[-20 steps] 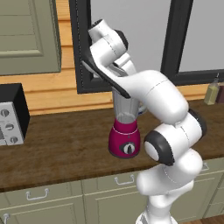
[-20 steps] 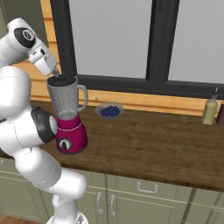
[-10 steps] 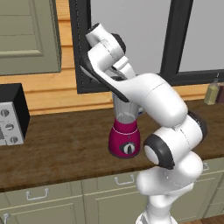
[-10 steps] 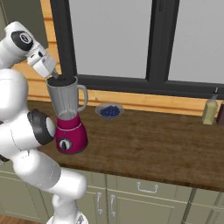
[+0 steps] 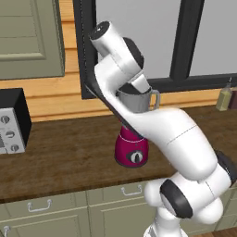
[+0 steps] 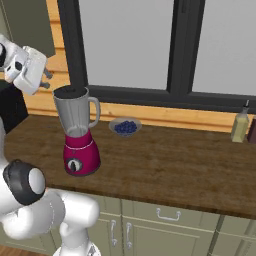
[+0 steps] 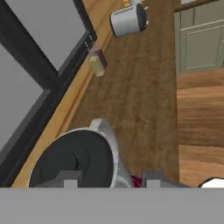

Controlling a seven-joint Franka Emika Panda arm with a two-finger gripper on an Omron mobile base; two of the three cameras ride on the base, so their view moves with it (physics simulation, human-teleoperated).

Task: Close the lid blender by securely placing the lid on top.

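The blender stands on the wooden counter, with a magenta base (image 6: 81, 157) and a clear greyish jar (image 6: 75, 114). The dark round lid (image 6: 70, 91) rests on the jar's mouth, and the hand view looks down on this lid (image 7: 72, 159). My gripper (image 6: 47, 80) hovers open just left of the jar's top, apart from the lid, with nothing between its fingers. The hand view shows the gripper (image 7: 109, 180) with its fingertips (image 7: 65, 179) spread wide above the lid's edge. From the left base view, my arm hides much of the blender (image 5: 133, 150).
A bowl of blueberries (image 6: 125, 127) sits behind the blender near the window sill. A yellowish bottle (image 6: 240, 126) stands at the counter's far right. A black-and-white box (image 5: 11, 121) is at the left. A toaster (image 7: 128, 19) lies farther along the counter.
My hand has drawn back to the left, away from the jar's top. The lid stays on the jar and the blender has not moved.
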